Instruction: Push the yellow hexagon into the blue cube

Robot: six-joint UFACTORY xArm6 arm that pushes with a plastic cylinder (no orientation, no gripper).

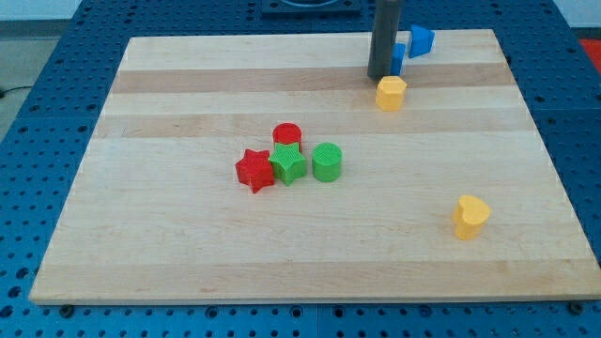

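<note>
The yellow hexagon [391,93] lies near the view's top right on the wooden board [188,253]. My tip [381,78] stands just above and left of it, touching or nearly touching its top left edge. The rod hides part of the blue cube [398,58] right behind it. A blue triangle [422,39] sits a little further up and right, near the board's top edge. The hexagon touches or nearly touches the blue cube.
A red cylinder [286,135], a red star [254,170], a green star [288,164] and a green cylinder [326,161] cluster near the board's middle. A yellow heart-like block [470,216] lies at the lower right.
</note>
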